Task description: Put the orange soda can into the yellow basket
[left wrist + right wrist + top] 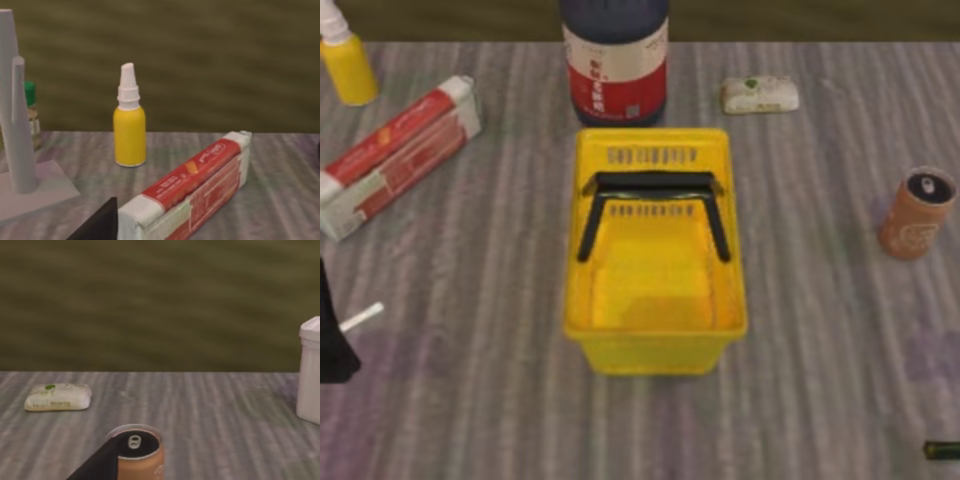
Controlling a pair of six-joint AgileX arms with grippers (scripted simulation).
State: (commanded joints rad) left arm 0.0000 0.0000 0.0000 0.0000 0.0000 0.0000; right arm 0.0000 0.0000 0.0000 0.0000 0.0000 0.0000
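The orange soda can [917, 213] stands upright near the table's right side, well apart from the yellow basket [650, 350]. The basket sits in the middle with nothing inside and its two black handles [653, 185] folded over the opening. A small dark object with a yellow end shows at the bottom right corner, nearer me than the can. In the right wrist view the can [142, 460] is close, and a dark part of my right gripper [100, 462] overlaps its side. My left arm [332, 340] is parked at the left edge.
A large dark bottle with a red-and-white label [616, 60] stands just behind the basket. A red-and-white box [395, 155] and a yellow spray bottle [347, 62] lie at the far left. A white packet [760, 95] lies at the back right. A white container [310, 370] stands beyond the can.
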